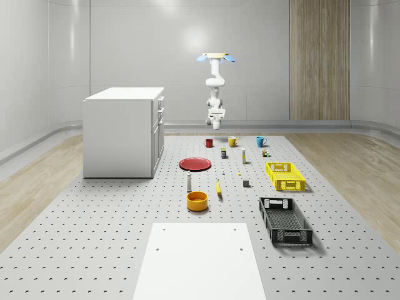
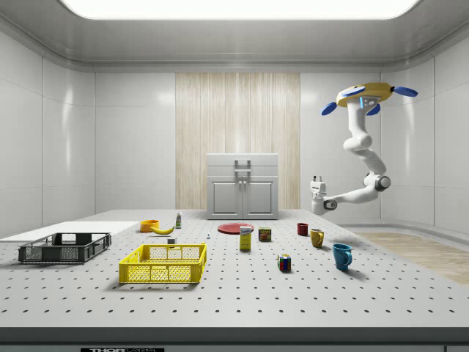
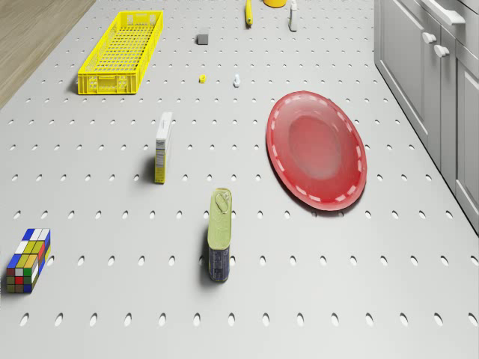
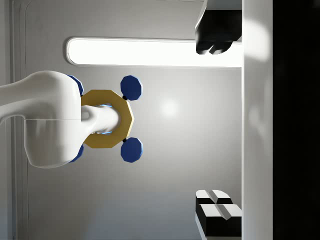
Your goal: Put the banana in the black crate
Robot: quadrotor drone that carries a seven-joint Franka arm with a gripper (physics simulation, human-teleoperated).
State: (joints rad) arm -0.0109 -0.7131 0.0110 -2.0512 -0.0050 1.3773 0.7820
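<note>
The yellow banana (image 1: 219, 187) lies on the perforated table near its middle, beside an orange bowl (image 1: 197, 200); it is also in the side view (image 2: 163, 229) and the drone view (image 3: 248, 11). The black crate (image 1: 285, 220) (image 2: 64, 248) stands empty near the front, to the whole-scene view's right of the banana. The drone (image 1: 215, 57) (image 2: 364, 95) hovers high over the table's far end, beyond the mugs. Its arm folds down, and the gripper (image 1: 216, 122) (image 2: 316, 179) (image 4: 214, 120) points up at the ceiling, open and holding nothing, far from banana and crate.
A yellow crate (image 1: 285, 176) sits behind the black one. A red plate (image 1: 195, 164) (image 3: 316, 148), a tin (image 3: 218, 243), a box (image 3: 162, 146), a puzzle cube (image 3: 28, 259) and three mugs (image 1: 232, 142) dot the table. A white cabinet (image 1: 125, 131) stands at the left, a white sheet (image 1: 199, 262) in front.
</note>
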